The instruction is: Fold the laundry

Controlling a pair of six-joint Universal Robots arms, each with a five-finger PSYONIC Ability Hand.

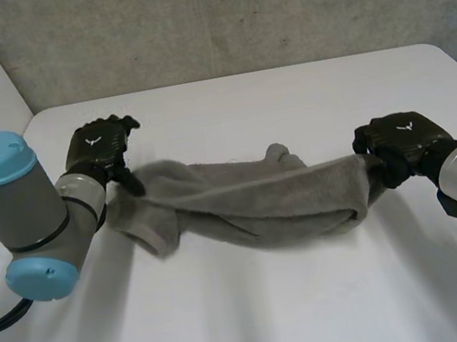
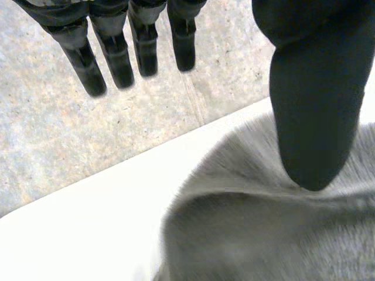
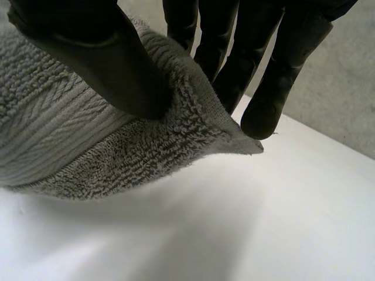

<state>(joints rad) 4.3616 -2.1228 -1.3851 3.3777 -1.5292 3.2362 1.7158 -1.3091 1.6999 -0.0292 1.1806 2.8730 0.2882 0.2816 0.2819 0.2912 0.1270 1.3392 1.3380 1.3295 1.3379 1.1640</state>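
Stretching from one black hand to the other is a grey towel, long and bunched up, across the middle of the white table.

The left hand is at the towel's left end. Seen from the left wrist, its fingers are straight and a little spread. They point out past the table edge toward the grey wall and do not touch the cloth. Its thumb points down, and the tip is in front of the fuzzy cloth. So this hand is open and does not pinch the towel.

The right hand is at the towel's right end. Seen from the right wrist, its big thumb presses on one side of the cloth and its fingers sit close together behind it. They pinch the towel near a corner, and the little corner tip pokes out just past the fingertips. This end is held up off the table, with a soft shadow under it.

The towel sags low in the middle, between the two hands.
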